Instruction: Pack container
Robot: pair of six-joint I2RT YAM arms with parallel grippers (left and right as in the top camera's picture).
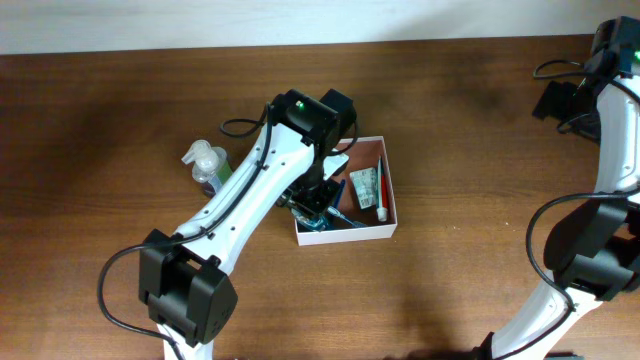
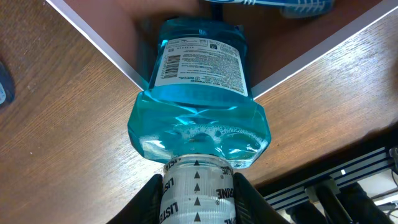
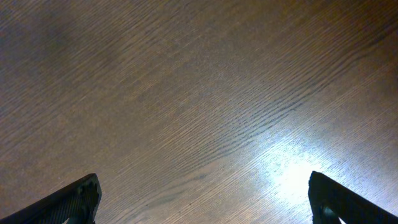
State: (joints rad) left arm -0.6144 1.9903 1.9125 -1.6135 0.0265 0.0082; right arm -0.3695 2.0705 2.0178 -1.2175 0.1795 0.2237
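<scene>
The container [image 1: 350,236] is a shallow white-walled box with a reddish-brown inside, at the table's middle. My left gripper [image 1: 312,200] is shut on the white cap of a blue mouthwash bottle [image 2: 199,93]. In the left wrist view the gripper [image 2: 198,190] holds the bottle across a corner of the container [image 2: 93,34], base end inside and cap end outside. I cannot tell whether the bottle touches the floor. My right gripper [image 3: 202,199] is open and empty above bare wood, at the far right in the overhead view [image 1: 556,100].
Inside the container lie a green packet [image 1: 364,186], a red-and-white tube [image 1: 383,196] and a blue toothbrush [image 2: 298,6]. A pump bottle stands left of the container, beside my left arm. Cables hang by the right arm at the far right.
</scene>
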